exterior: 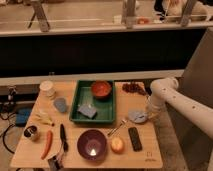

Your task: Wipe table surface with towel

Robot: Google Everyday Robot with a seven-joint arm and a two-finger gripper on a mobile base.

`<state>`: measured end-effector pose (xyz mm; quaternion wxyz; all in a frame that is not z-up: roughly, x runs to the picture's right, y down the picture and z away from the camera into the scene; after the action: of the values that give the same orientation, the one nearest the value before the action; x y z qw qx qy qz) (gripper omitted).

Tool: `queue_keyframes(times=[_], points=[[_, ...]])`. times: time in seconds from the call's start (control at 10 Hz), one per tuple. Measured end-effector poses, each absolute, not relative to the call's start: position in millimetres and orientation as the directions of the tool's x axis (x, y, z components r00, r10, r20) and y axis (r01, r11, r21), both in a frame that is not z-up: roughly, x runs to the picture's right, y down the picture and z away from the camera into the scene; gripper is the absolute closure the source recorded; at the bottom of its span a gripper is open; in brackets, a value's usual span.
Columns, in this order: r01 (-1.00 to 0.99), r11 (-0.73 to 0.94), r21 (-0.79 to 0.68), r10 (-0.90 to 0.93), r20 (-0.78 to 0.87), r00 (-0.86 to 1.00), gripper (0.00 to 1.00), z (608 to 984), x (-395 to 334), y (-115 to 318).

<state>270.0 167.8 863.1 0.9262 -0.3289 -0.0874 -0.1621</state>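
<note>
Dark railings and a low wall run across the top of the frame, and below them stands a pale wooden bench crowded with kitchen things. At its right edge, right of centre in the frame, lies the small crumpled blue-grey towel. The white robot arm bends down from the right so that its gripper sits at the towel's right side, touching it. It has closed on the cloth.

I'd judge the arm reaches from that side because the towel lies closest to it, and it is low because wiping needs the cloth pressed flat.

Room to wipe looks tight. A green rectangular plastic tray holding a red bowl sits just left, a black oblong remote-like object lies just below the towel, and a metal utensil lies near its lower left. A dark cluster of grapes rests above. Strokes would likely need to stay short to avoid pushing these.
</note>
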Motion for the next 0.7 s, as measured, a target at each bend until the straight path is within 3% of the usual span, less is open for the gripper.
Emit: queue_keyframes(times=[0.4, 0.7], points=[[0.42, 0.731, -0.538, -0.311, 0.284, 0.907, 0.91, 879.5, 227.1, 160.0], [0.455, 0.737, -0.5, -0.335, 0.315, 0.888, 0.91, 914.7, 198.4, 128.4]])
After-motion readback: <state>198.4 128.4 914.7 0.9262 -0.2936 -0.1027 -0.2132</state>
